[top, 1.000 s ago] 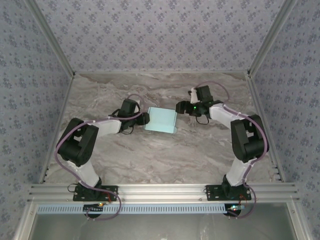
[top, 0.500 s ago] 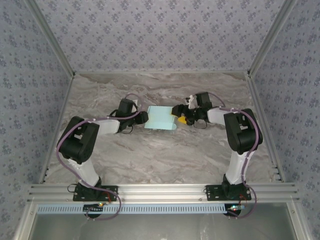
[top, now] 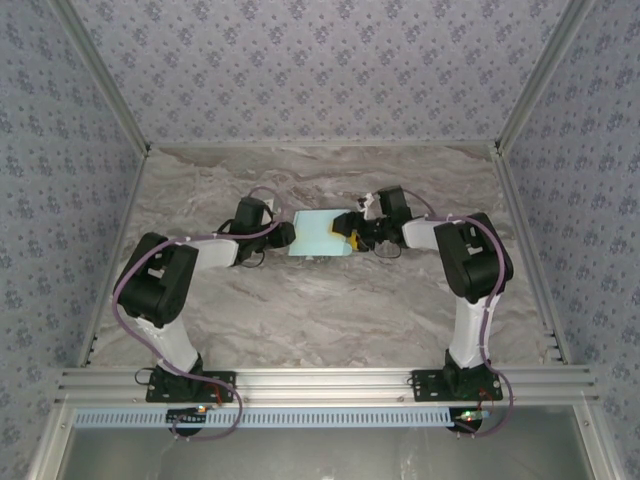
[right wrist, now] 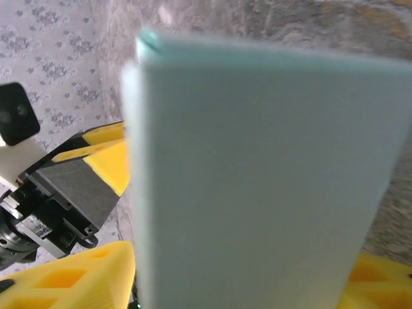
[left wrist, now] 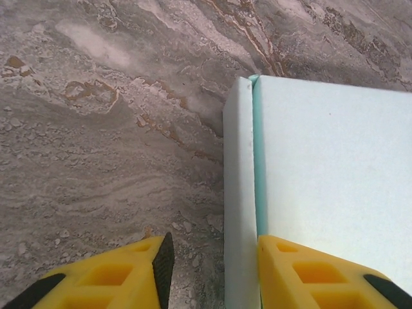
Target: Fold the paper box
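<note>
The paper box point(top: 320, 234) is a pale aqua flat box lying on the marble table between my two arms. My left gripper point(top: 289, 236) is at its left end. In the left wrist view the left gripper point(left wrist: 215, 264) stands open astride the box's point(left wrist: 335, 161) upright side flap point(left wrist: 239, 193). The right finger point(left wrist: 309, 277) rests against the flap and the left finger point(left wrist: 129, 280) stands clear of it. My right gripper point(top: 350, 233) is at the box's right end. Seen from the right wrist, the blurred box point(right wrist: 257, 167) spans the right gripper point(right wrist: 241, 283), with both yellow fingers against its sides.
The marble table point(top: 320, 300) is walled by patterned panels at the back and both sides. An aluminium rail point(top: 320, 382) carries the arm bases at the near edge. The left arm's wrist point(right wrist: 58, 187) shows beyond the box in the right wrist view.
My right gripper has moved left onto the box's right end and narrowed around it. The box has shifted slightly left. The left gripper has barely moved.
</note>
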Controlling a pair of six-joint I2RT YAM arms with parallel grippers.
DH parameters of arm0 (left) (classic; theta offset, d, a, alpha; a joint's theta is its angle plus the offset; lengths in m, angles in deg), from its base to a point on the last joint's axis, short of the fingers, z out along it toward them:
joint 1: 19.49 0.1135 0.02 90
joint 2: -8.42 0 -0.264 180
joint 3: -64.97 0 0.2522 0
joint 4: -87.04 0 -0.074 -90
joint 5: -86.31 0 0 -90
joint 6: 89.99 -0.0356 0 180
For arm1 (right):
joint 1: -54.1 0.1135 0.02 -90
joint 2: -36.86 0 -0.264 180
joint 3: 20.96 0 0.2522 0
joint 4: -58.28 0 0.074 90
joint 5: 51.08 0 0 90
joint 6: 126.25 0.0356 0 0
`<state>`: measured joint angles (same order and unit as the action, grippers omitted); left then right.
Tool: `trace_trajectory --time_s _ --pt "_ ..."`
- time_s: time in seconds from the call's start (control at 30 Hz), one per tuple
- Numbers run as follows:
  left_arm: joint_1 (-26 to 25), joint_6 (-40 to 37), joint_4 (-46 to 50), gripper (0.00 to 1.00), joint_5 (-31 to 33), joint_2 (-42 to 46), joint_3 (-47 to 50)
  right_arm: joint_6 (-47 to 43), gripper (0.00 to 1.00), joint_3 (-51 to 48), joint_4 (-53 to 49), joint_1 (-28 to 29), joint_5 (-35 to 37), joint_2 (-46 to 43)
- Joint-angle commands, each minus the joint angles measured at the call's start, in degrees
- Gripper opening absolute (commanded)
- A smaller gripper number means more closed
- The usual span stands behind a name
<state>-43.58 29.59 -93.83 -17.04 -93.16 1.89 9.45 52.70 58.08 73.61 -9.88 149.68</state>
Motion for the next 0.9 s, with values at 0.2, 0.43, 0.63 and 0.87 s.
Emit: trace_trajectory --time_s 0.2,0.43,0.63,0.87 --pt "-0.5 -9.1 -20.1 0.70 -1.9 8.1 10.6 12.5 0.52 0.5 5.3 -1.5 -3.4 -0.7" --pt "-7.7 -34.0 -65.8 0.99 3.1 2.3 23.5 15.2 0.52 1.3 -5.4 -3.4 -5.6 -5.3" --pt "-15.1 -60.3 -66.0 0.99 0.7 -7.1 19.4 16.9 0.52 -0.8 -9.6 -6.6 -8.1 -7.7" --pt "-16.0 -66.1 -64.2 0.99 7.5 -10.5 14.6 19.4 0.51 -2.7 -10.7 -8.3 -9.6 -9.5"
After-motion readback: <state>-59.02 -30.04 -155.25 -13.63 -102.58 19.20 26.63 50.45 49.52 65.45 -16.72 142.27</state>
